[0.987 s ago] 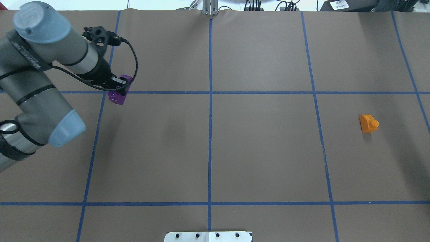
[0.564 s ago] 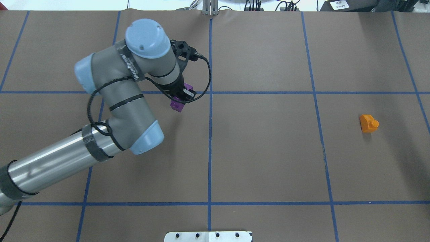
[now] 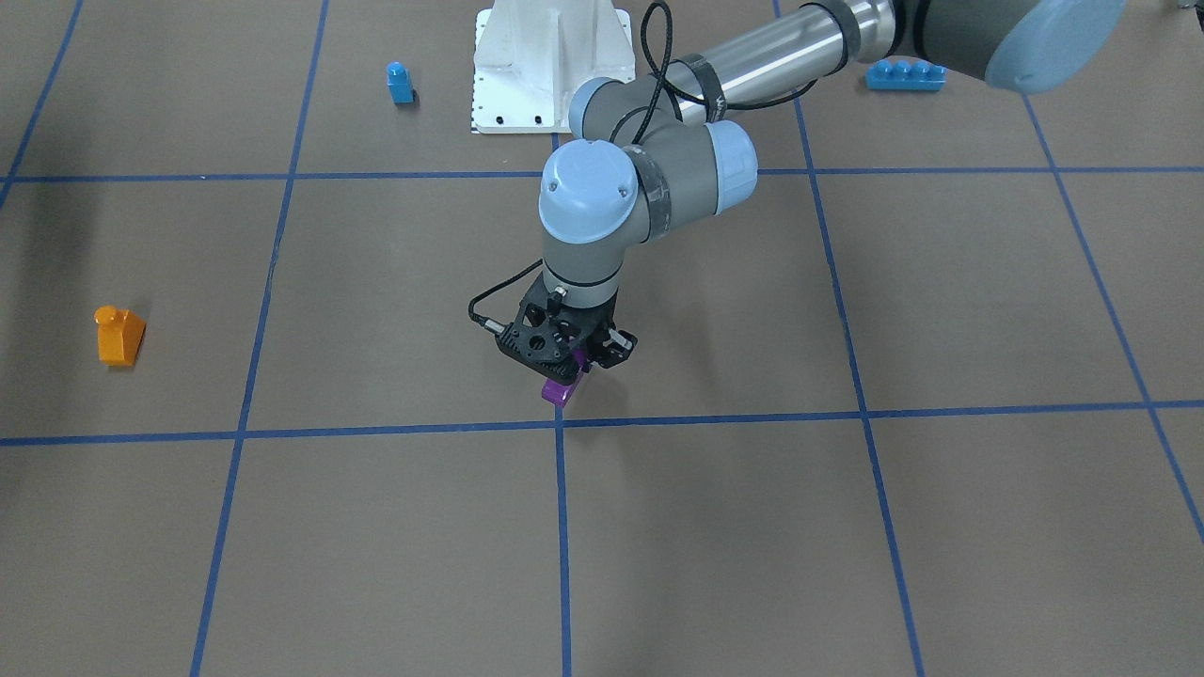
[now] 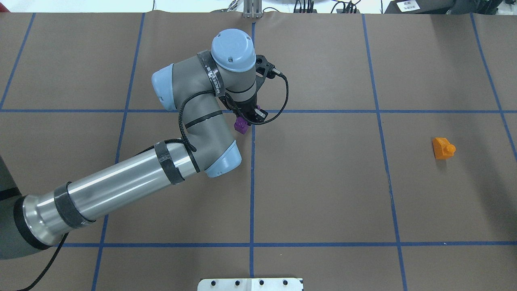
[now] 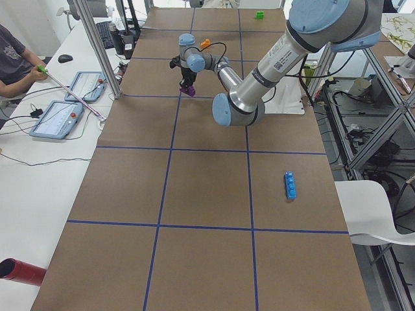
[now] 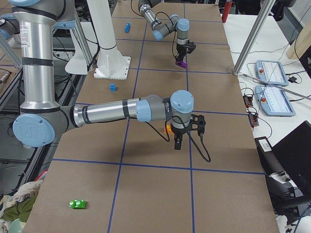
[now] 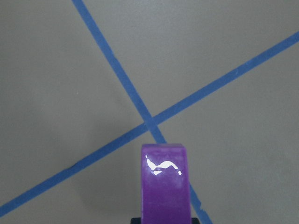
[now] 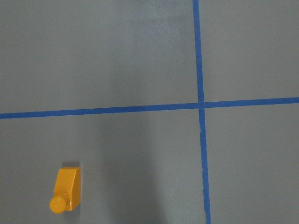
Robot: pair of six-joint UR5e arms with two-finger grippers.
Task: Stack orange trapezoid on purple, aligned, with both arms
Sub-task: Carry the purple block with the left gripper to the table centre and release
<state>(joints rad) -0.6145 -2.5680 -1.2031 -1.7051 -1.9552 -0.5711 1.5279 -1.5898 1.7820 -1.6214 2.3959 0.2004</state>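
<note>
Front view, left gripper (image 3: 568,369): just below frame centre, pointing down, pinched narrow on the purple brick (image 3: 560,389).
Front view, purple brick: sticks out under the fingers, just above a crossing of the blue tape (image 3: 561,508).
Front view, orange trapezoid (image 3: 119,336): alone at the left edge, well apart from the gripper.
Front view, others: blue single-stud brick (image 3: 400,83) top left; long blue brick (image 3: 905,74) top right.
Overhead, left arm (image 4: 121,190): comes in from the lower left; the purple brick shows at the gripper tip, upper middle.
Overhead, orange trapezoid: right side, mid-height, on the brown table (image 4: 323,182).
Left side view, purple brick: held at the far gripper, top centre.
Right side view, right gripper (image 6: 178,141): frame centre, pointing down; width cannot be told.
Right side view, orange trapezoid: partly hidden just behind that gripper.
Right side view, green brick (image 6: 77,204): lower left.
Left wrist view, purple brick: bottom centre, gripped, with a tape crossing just above it in the frame.
Right wrist view, orange trapezoid: lower left, lying on the table; no fingers show.
</note>
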